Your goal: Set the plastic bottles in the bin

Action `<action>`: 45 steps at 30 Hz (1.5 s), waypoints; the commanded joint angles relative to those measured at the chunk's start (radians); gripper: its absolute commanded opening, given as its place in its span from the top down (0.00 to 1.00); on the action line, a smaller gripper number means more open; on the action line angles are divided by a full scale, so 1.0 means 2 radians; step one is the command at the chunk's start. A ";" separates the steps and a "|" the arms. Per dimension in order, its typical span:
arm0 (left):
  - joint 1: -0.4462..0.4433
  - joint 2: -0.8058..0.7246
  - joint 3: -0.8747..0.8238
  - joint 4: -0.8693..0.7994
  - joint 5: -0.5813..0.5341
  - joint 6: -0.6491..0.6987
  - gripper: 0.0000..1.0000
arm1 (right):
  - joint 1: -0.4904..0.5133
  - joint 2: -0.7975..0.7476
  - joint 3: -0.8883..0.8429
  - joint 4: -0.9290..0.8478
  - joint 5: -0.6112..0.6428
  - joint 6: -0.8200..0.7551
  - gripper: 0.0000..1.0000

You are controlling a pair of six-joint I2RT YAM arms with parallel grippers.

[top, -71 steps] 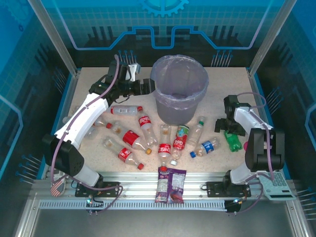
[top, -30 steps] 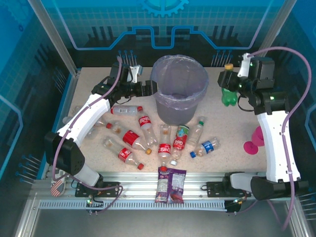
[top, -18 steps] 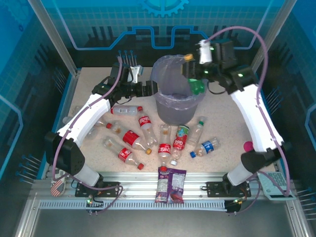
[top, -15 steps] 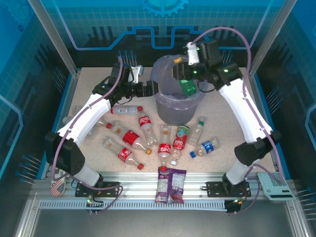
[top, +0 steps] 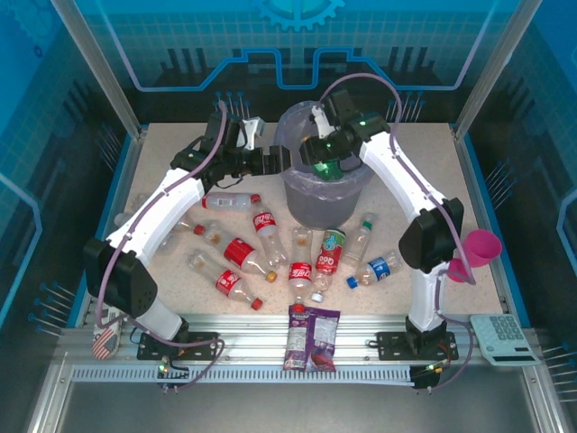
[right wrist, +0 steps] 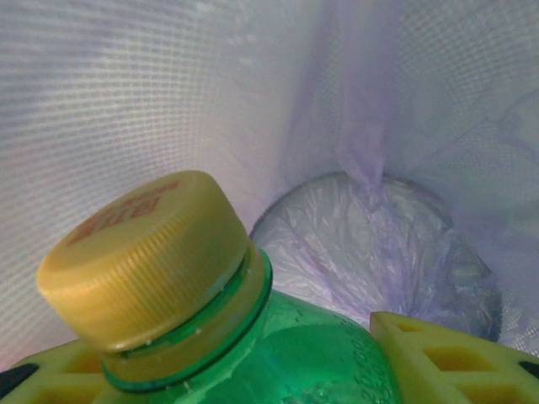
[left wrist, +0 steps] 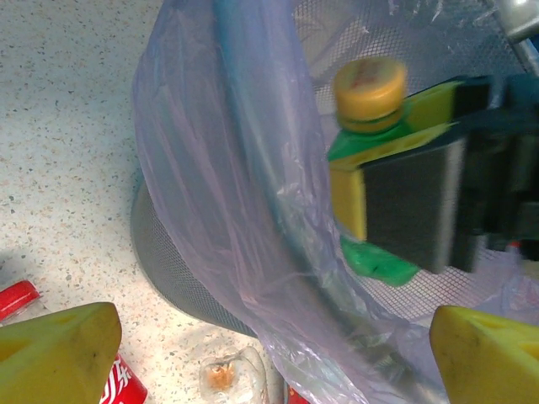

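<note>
Top external shows you the right pincer clenched on 1 green bottle, the bin directly beneath it; your left pincer gapes released, the bin's rim just ahead.

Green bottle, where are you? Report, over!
Right tool shut on green bottle, at bin mouth. Left tool open, beside bin. Other bottles lie on table.

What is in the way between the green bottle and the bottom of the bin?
Nothing that shows. The right gripper holds the green bottle at the open mouth of the bin, and the right wrist view looks straight past its yellow cap to the bag-lined bottom.
</note>
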 commanded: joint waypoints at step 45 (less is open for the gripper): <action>-0.006 0.047 0.050 -0.004 -0.003 -0.008 0.04 | -0.031 -0.240 -0.038 -0.058 0.047 0.016 0.08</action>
